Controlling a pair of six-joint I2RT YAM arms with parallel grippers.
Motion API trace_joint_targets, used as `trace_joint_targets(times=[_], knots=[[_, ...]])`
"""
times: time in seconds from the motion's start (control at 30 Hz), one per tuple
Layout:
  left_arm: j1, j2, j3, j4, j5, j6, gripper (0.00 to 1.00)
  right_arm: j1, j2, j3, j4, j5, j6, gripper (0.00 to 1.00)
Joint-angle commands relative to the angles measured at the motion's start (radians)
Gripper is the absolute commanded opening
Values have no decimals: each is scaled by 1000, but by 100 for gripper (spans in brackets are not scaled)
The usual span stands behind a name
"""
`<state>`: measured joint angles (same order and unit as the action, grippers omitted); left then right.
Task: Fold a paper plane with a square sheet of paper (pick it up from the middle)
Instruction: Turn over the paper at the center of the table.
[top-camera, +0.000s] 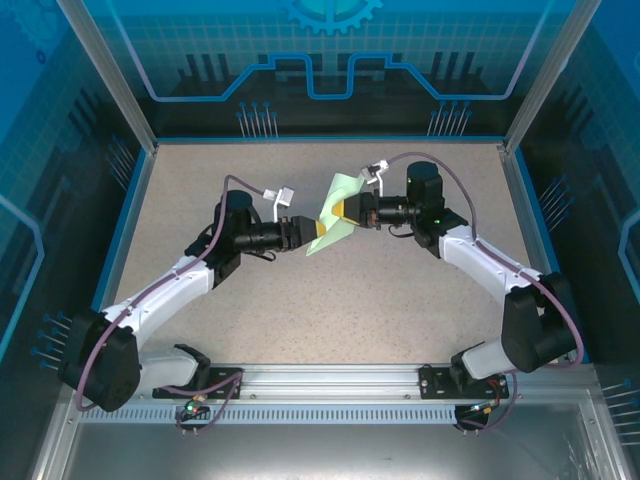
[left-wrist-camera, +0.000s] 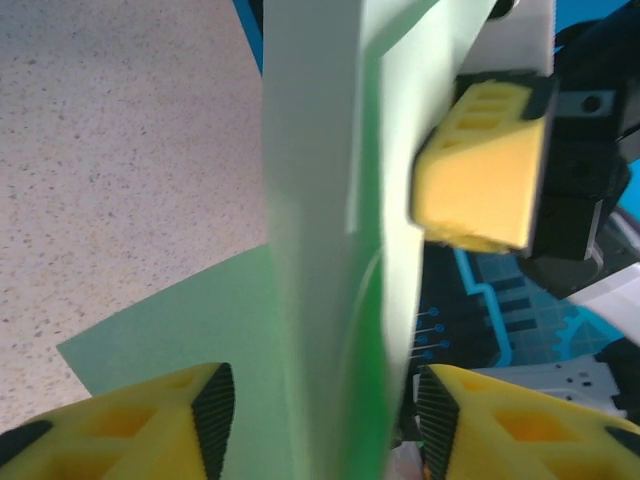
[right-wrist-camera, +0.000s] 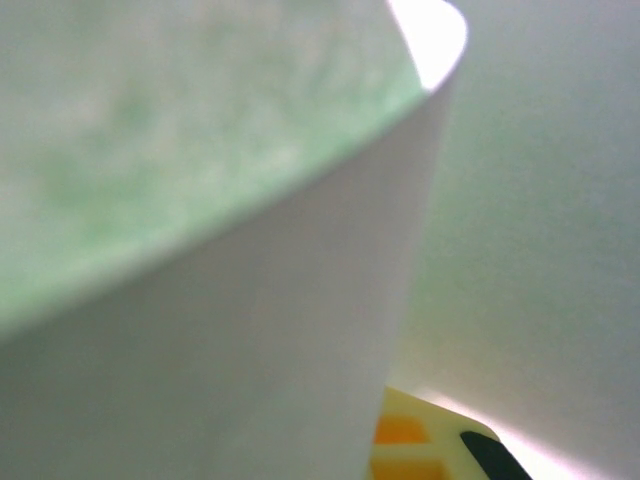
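Paper (top-camera: 337, 192) is clamped tight in the right gripper (top-camera: 347, 212), up off the table (top-camera: 200, 190) just above centre frame. The left gripper (top-camera: 312, 232) straddles its lower folded edge, jaws apart, not squeezing.

1. Table (top-camera: 300, 320): flat top, speckled beige-grey, matte.
2. Blue rim (top-camera: 320, 139) borders the far edge and both sides.
3. Near edge: aluminium rail (top-camera: 330, 378) runs the full width, with the left arm base (top-camera: 195, 365) and right arm base (top-camera: 480, 362) seated on it, well apart.
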<state>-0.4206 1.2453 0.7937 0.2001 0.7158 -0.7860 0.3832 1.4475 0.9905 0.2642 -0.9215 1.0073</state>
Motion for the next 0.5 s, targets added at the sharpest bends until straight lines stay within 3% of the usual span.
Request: trace_joint_targets(times=[0.0,0.1,0.3,0.47], knots=[[9,7,17,-50,10,38,61,-18,-31,21,18,-21,0,9],[10,3,9,-40,10,20,65,-19,-33,24,11,-20,-6,9],[9,16,-13,138,55,-128,62,-20,-32,22,22,-20,2,9],[8,9,25,-61,12,-11,67,-23,-39,24,12,-18,-12,9]])
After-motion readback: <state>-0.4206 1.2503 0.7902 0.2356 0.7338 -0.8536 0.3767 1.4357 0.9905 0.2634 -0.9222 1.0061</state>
